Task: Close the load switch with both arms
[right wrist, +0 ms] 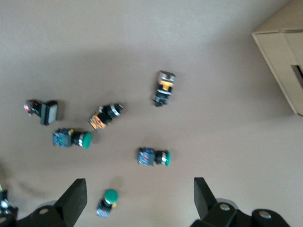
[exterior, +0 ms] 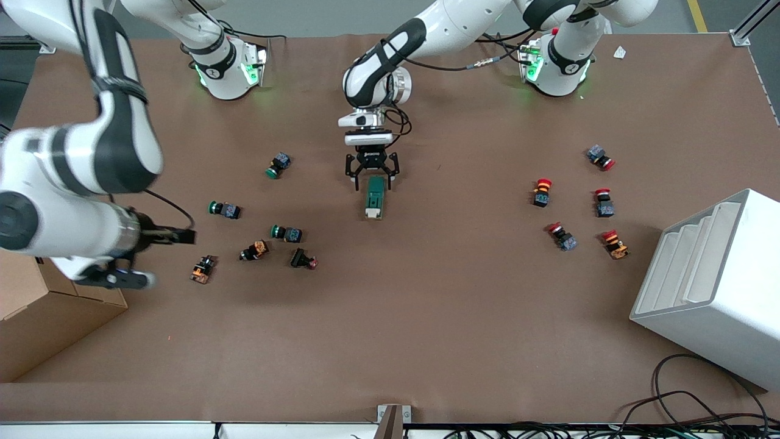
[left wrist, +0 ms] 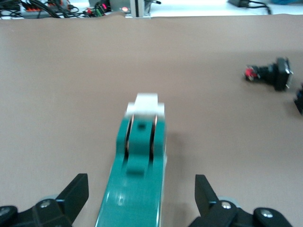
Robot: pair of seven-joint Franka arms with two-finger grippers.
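Load switch (exterior: 373, 198): you find it lying flat on the desk (exterior: 426, 317) near the middle, a dark-green oblong block with its white sliding piece (exterior: 371, 213) at the end nearer the front camera. The left gripper (exterior: 372, 176) stands low over the end of the block that points toward the arms' bases. Its fingers (left wrist: 75, 189) are spread wide, one on each side of the green body, and in the left wrist view you see clear gaps between the pads and the block, so nothing is gripped.

The right gripper (exterior: 173, 235) hangs above the desk toward the right arm's end, over the group of push buttons. In the right wrist view its fingers (right wrist: 73, 196) are also spread wide and hold nothing.

Under it you can count three green-capped buttons (exterior: 223, 209), (exterior: 286, 233), (exterior: 278, 164), two orange-bodied buttons (exterior: 202, 269), (exterior: 255, 250) and one black button with a red tip (exterior: 303, 260). This last button lies nearest to the load switch, well apart from it.

Toward the left arm's end of the desk lie five red-capped buttons (exterior: 541, 191). A white stepped bin (exterior: 713, 286) sits at that end, nearer the front camera. A cardboard box (exterior: 36, 317) sits at the right arm's end.
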